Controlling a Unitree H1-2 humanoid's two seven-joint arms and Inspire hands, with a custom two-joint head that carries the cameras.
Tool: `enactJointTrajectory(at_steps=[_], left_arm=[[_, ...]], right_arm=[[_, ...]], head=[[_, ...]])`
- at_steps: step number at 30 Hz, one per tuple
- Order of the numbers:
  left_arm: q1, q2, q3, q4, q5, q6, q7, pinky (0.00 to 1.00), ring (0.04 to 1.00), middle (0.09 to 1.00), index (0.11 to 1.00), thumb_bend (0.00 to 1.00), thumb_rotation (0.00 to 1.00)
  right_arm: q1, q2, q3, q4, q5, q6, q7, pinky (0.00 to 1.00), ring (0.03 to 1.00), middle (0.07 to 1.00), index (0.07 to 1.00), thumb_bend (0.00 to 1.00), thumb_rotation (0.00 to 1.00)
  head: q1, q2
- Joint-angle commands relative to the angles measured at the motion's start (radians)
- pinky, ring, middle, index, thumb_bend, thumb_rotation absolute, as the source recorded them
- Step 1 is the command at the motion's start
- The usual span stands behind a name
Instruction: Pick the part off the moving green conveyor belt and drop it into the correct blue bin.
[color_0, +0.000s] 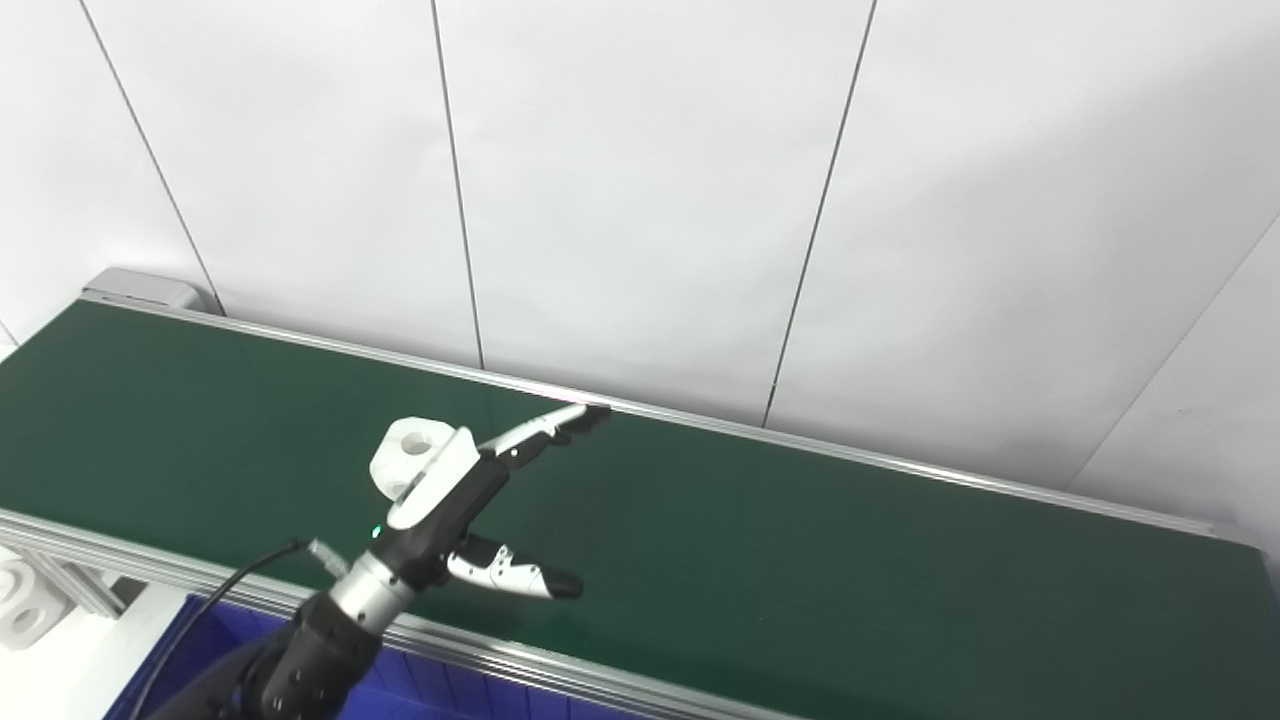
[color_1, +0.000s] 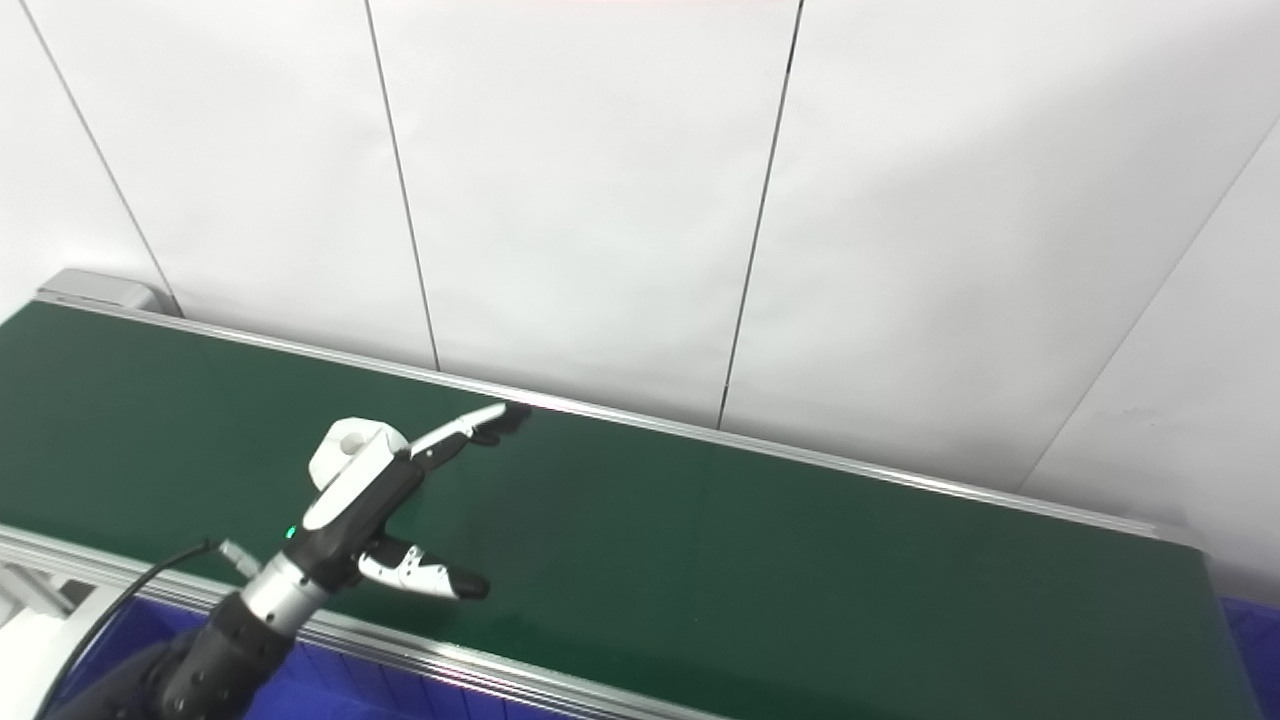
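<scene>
Nearest, along the near edge below the belt's aluminium rail, a blue bin (color_0: 420, 690) shows only as a strip of rim and wall; another blue bin (color_1: 1250, 625) peeks past the far-right end. Only the left hand (color_0: 470, 500) is in view, its arm rising from the near-left corner over the green conveyor belt (color_0: 800, 560). It is spread wide, thumb low toward the near edge and fingers (color_0: 545, 428) stretched toward the far rail, holding nothing. Just beyond it, toward the left part of the belt and partly hidden by the hand's back, lies the part (color_0: 405, 455), a white blocky piece with a round bore on top. It looks rigid, light and smooth, likely moulded plastic, so probably a little slippery. Flat opposite sides seem the surest hold; the bore offers a thumb little purchase.
</scene>
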Motion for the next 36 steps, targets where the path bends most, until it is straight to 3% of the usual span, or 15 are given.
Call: enactJointTrajectory(at_steps=[1,4,9,14,25,36], left_arm=[[-0.063,0.015,0.049,-0.003,0.033,0.038,-0.058,0.79,0.864,0.901,0.913,0.79,0.66],[-0.091,0.012,0.089,0.008,0.059,0.095,-0.130,0.81,0.876,0.917,0.933,0.81,0.49],[-0.143,-0.004,0.130,0.039,0.118,0.213,-0.223,0.79,0.865,0.912,0.928,0.87,0.33],[-0.200,-0.022,0.149,0.108,0.167,0.265,-0.260,0.73,0.829,0.913,0.932,0.93,0.28],[-0.281,-0.034,0.131,0.235,0.280,0.386,-0.342,0.77,0.892,0.938,0.980,0.96,0.21],[-0.297,-0.032,0.079,0.331,0.349,0.414,-0.392,0.94,0.951,0.967,0.996,0.93,0.13]], right_arm=[[-0.004,-0.005,-0.003,-0.022,0.013,-0.061,0.006,0.77,0.920,0.969,1.000,0.98,0.77],[-0.005,-0.011,-0.006,-0.026,0.020,-0.067,0.013,0.78,0.923,0.969,1.000,0.96,0.77],[-0.008,-0.017,-0.013,-0.017,0.033,-0.088,0.015,0.78,0.926,0.968,1.000,0.93,0.75],[-0.012,-0.021,-0.016,-0.020,0.034,-0.075,0.023,0.78,0.937,0.980,1.000,0.94,0.76],[-0.019,-0.024,-0.024,-0.013,0.040,-0.090,0.031,0.78,0.943,0.989,1.000,0.93,0.74],[-0.012,-0.027,-0.027,-0.019,0.046,-0.090,0.036,0.77,0.933,0.988,1.000,0.93,0.75]], head=[[0.006,0.007],[0.022,0.013],[0.037,0.015],[0.055,0.015],[0.067,0.015],[0.067,0.022]])
